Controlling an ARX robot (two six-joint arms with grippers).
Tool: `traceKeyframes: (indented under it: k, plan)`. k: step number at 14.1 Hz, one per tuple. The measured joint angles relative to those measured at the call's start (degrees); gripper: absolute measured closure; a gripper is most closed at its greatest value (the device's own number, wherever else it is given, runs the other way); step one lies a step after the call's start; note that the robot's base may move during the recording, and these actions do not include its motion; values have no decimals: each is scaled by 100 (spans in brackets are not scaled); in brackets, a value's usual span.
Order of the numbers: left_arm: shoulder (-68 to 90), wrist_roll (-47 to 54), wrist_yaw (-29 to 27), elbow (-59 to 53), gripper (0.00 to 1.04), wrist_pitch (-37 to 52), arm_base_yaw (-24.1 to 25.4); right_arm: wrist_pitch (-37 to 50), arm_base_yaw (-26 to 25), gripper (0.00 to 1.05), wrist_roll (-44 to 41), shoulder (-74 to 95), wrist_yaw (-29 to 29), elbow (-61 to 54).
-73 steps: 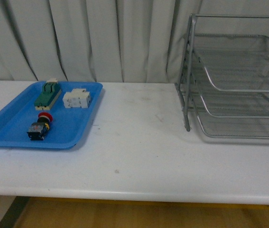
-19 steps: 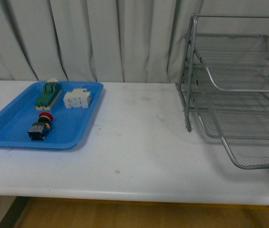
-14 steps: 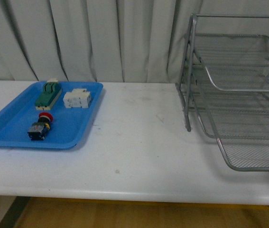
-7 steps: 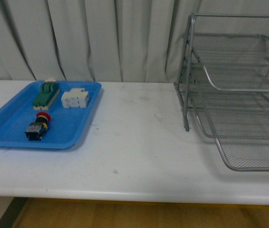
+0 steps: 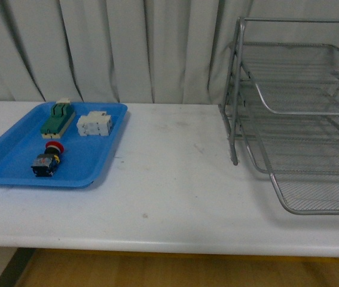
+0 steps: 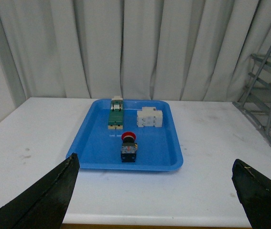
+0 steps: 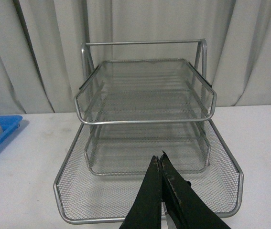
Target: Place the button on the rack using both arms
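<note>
The left pincer [image 6: 154, 162] is spread wide and holds nothing. It faces a flat blue plastic tray [image 6: 125, 167]. The small button with a red cap and a black-blue body [image 6: 128, 146] lies on its side in that tray, near a white block [image 6: 149, 117] and a green-and-cream switch [image 6: 116, 119]. The right pincer [image 7: 160, 162] is pressed together and empty. It faces the big silver wire rack [image 7: 145, 43], whose bottom tray sticks out. Tray and rack sit well apart on the white bench [image 5: 169, 191].
</note>
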Motion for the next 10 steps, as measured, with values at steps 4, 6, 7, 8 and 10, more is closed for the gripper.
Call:
traceKeyframes:
  k: [4, 6, 7, 8, 10]
  plan:
    - [0, 0, 0, 0, 7, 0, 0, -2017, 0, 103, 0, -1818, 2, 39]
    - [0, 0, -2, 0, 7, 0, 0, -2321, 0, 103, 0, -2221, 0, 39]
    - [0, 0, 0, 0, 7, 0, 0, -2376, 0, 103, 0, -2277, 0, 39]
    - [0, 0, 0, 0, 7, 0, 0, -2481, 0, 103, 0, -2345, 0, 39]
    - [0, 0, 0, 0, 7, 0, 0, -2874, 0, 103, 0, -2723, 0, 39]
